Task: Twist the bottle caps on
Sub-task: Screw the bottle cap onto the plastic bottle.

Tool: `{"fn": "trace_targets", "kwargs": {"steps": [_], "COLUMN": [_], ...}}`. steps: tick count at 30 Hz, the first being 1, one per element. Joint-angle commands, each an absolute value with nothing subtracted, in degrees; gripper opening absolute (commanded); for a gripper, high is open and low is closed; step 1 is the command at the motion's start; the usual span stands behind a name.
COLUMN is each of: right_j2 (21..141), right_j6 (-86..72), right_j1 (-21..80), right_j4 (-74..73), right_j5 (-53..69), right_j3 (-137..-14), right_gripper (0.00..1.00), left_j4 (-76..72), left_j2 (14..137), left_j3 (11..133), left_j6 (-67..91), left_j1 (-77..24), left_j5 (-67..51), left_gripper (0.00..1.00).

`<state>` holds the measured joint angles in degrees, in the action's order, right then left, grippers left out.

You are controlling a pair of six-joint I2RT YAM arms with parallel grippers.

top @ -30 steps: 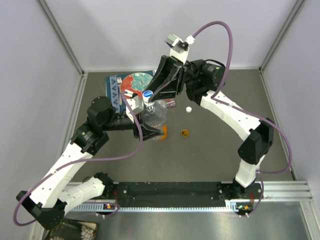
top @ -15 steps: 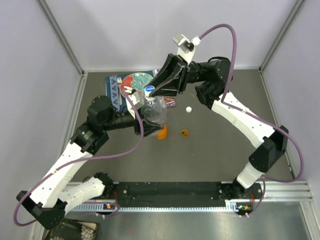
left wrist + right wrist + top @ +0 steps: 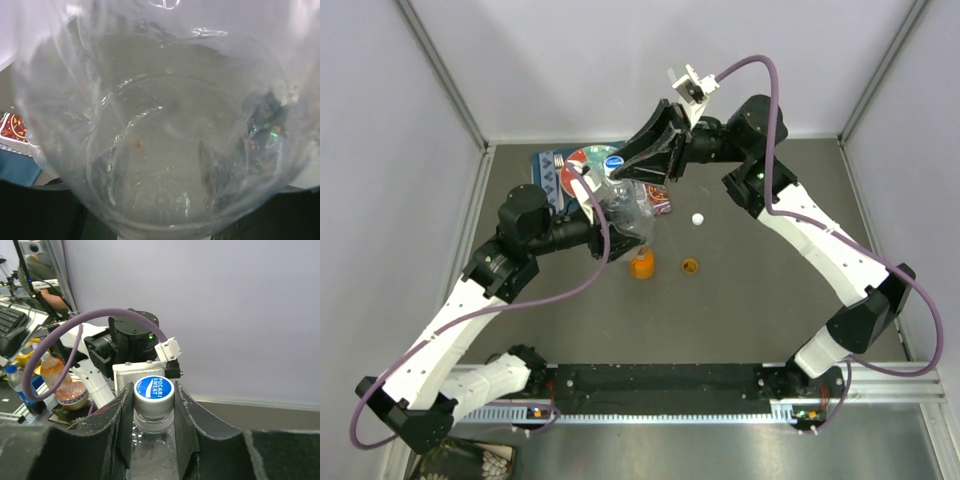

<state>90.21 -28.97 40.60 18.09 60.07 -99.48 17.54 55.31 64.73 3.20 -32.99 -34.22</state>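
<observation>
Right gripper (image 3: 153, 390): jaws narrow, clamped on 1 blue-topped white plastic screw cap (image 3: 154, 388) seated on the neck of a clear plastic bottle (image 3: 152, 422).
Left gripper (image 3: 613, 226): clasps that bottle's body, which fills the wrist view and hides the fingers.
Nearby, on the grey table (image 3: 760, 300): red-and-teal patterned plate (image 3: 582, 162), squat orange bottle (image 3: 642, 264), 1 small orange cap (image 3: 691, 266), 1 small white cap (image 3: 697, 219).

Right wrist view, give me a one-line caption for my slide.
Right claw pinches the blue-topped cap seated on the clear bottle, left arm behind.
</observation>
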Motion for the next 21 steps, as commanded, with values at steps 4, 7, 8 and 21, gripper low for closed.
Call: {"fn": "trace_targets", "kwargs": {"steps": [4, 7, 8, 21], "right_j2": [87.8, 87.2, 87.1, 87.2], "right_j6": [-25.6, -26.1, -27.1, -23.7], "right_j1": [42.6, 43.2, 43.4, 46.6], "right_j4": [7.2, 7.6, 8.1, 0.1], "right_j5": [67.9, 66.7, 66.3, 53.1], "right_j3": [-95.3, -93.5, -93.2, -90.0], "right_gripper": [0.0, 0.0, 0.0, 0.0], "left_j4": [3.8, 3.9, 4.0, 4.7], "left_j2": [54.1, 54.2, 54.2, 54.5], "left_j3": [70.5, 71.0, 71.1, 72.8], "left_j6": [8.2, 7.6, 7.4, 2.8], "left_j1": [-30.5, -30.5, -30.5, -30.4], "left_j5": [-23.9, -22.2, -22.1, -15.9], "left_gripper": [0.06, 0.06, 0.06, 0.06]}}
